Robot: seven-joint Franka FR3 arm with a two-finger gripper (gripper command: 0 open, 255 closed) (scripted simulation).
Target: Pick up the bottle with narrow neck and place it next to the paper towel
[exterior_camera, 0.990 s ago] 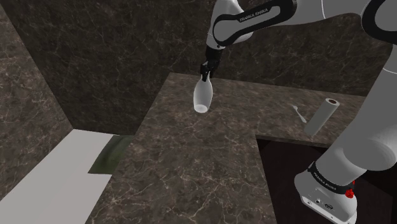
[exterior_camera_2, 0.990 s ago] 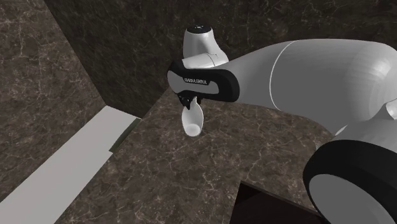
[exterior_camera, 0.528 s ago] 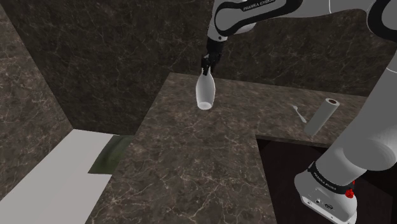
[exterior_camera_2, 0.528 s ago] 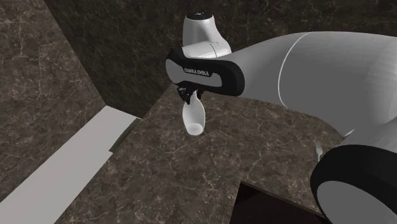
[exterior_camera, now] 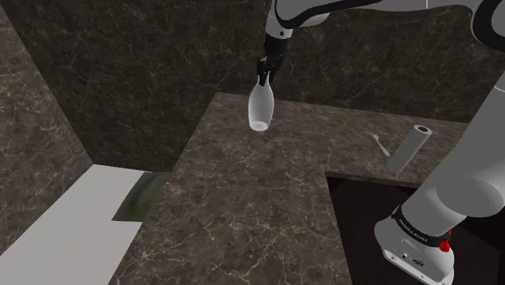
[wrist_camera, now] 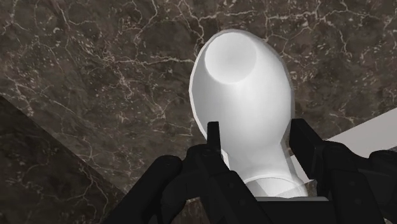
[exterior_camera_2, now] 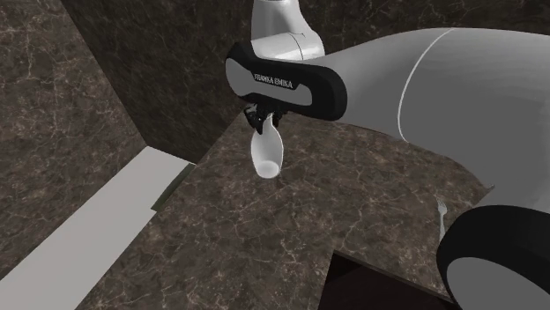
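A dark marble-patterned bench (exterior_camera: 243,210) spreads across the foreground, with a pale grey paper towel roll (exterior_camera: 407,148) standing on it toward the shoulder view's right. Farther back, well apart from the roll, the all-black two-finger end effector (exterior_camera: 263,77) is clamped on the narrow neck of a plain white bottle (exterior_camera: 260,109). The bottle hangs base-down in the air above the bench's far side, before a dark marble wall (exterior_camera: 162,65).

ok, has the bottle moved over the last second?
Yes. In the shoulder view the white bottle, held by the gripper, has risen further above the counter and edged slightly toward the paper towel roll, which stayed put.
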